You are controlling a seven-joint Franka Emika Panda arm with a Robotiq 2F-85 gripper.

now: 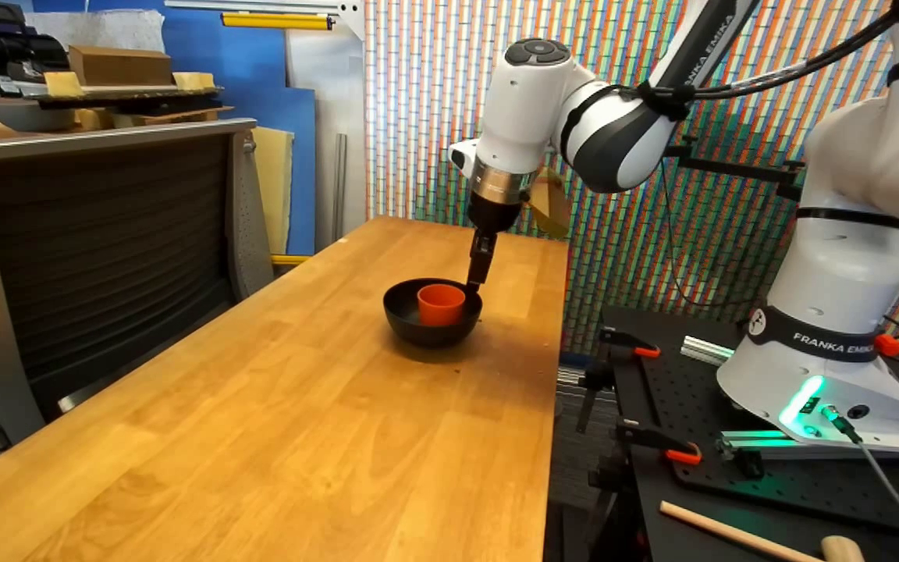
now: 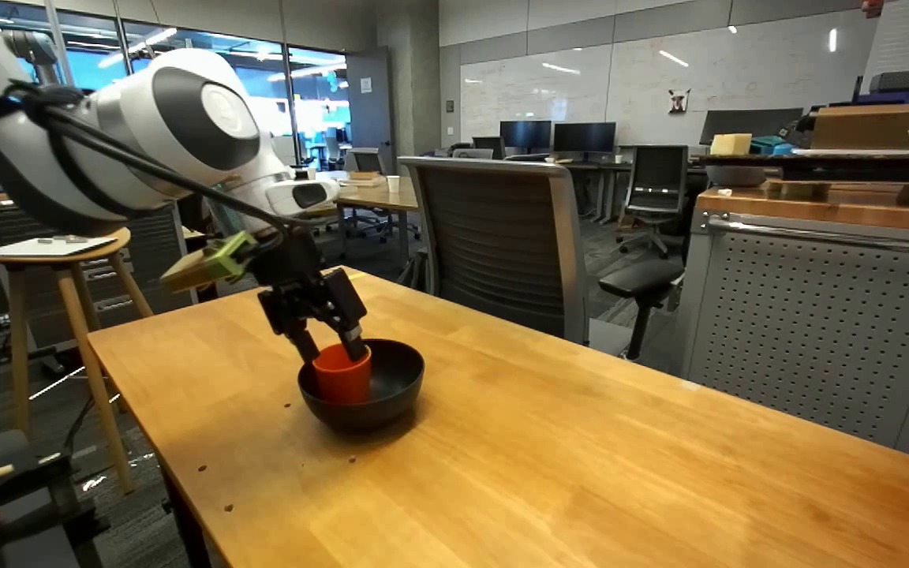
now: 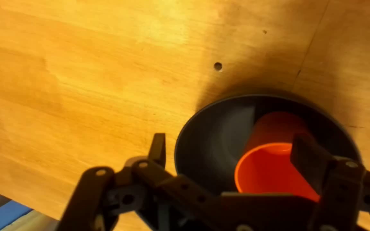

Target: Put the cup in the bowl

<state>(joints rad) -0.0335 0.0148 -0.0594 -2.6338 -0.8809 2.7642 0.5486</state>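
Note:
The orange-red cup [image 1: 442,306] stands upright inside the black bowl [image 1: 432,336] on the wooden table. Both exterior views show the cup [image 2: 342,379] within the bowl [image 2: 396,394]. My gripper [image 2: 331,352] is low over the bowl with its fingers spread. In the wrist view the gripper [image 3: 233,152] is open. One finger overlaps the mouth of the cup [image 3: 271,170], and the other is outside the rim of the bowl [image 3: 214,141]. Whether a finger touches the cup cannot be told. The near part of the bowl is hidden behind the gripper. The gripper also shows side-on [image 1: 477,282].
The wooden table [image 1: 325,421] carries the bowl. A grey chair [image 2: 502,244] stands along its long side. The robot base [image 1: 816,375] stands on a black bench with clamps. A cart [image 2: 825,315] with boxes stands further off.

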